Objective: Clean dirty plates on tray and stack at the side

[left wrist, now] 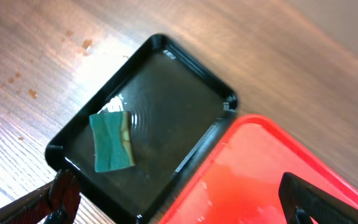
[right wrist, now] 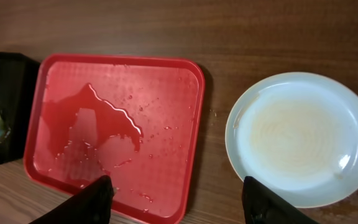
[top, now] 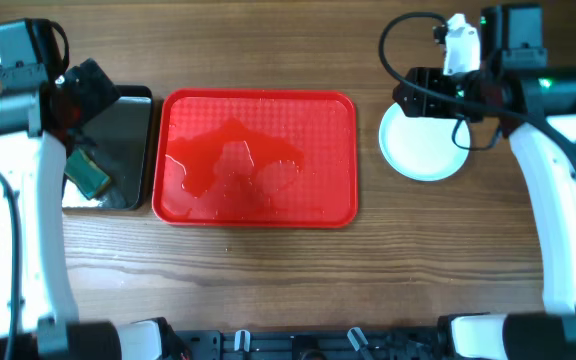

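Note:
The red tray [top: 258, 200] lies mid-table, wet, with a pool of water and no plates on it. It also shows in the right wrist view [right wrist: 166, 81] and the left wrist view [left wrist: 260, 168]. A pale mint-white plate [top: 423, 150] rests on the wood to the right of the tray, with a faint yellowish film in its centre [right wrist: 303, 134]. I cannot tell whether other plates lie under it. My right gripper [top: 413, 100] is open and empty above the plate's far left edge [right wrist: 179, 202]. My left gripper [top: 93, 95] is open and empty above the black tray [left wrist: 182, 208].
A small black glossy tray [top: 128, 140] sits left of the red tray and touches it. A green sponge [top: 86, 172] lies in its near part and shows in the left wrist view [left wrist: 112, 142]. Water drops dot the wood beside the black tray [left wrist: 87, 45].

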Controlling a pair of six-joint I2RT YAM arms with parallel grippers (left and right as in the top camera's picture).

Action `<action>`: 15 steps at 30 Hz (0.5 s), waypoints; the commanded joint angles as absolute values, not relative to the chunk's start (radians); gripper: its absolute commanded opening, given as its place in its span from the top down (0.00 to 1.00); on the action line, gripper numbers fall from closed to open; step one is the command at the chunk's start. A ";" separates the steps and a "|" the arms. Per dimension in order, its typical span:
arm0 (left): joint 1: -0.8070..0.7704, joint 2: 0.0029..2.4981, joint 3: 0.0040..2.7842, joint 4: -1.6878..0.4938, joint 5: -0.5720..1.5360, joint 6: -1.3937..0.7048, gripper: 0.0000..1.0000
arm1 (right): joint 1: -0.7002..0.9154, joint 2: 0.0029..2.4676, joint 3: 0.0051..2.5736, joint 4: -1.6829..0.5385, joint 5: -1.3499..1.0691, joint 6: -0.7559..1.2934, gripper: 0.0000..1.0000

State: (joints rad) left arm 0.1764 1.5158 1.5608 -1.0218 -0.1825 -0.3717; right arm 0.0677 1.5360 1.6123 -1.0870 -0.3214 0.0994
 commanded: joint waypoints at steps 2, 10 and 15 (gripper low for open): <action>0.134 1.429 1.573 -1.053 -0.165 -0.374 0.00 | 0.068 1.427 1.636 -1.128 -0.295 0.086 0.31; 0.135 1.427 1.573 -1.061 -0.165 -0.374 0.00 | 0.068 1.271 1.636 -1.213 -0.191 0.081 0.31; 0.135 1.427 1.573 -1.061 -0.165 -0.374 0.00 | 0.068 1.208 1.636 -1.214 -0.191 0.081 0.29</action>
State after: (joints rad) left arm 0.1375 1.4334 1.5642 -1.0592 -0.1738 -0.3717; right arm 0.0677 1.2446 1.6127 -1.2129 -0.2119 0.0990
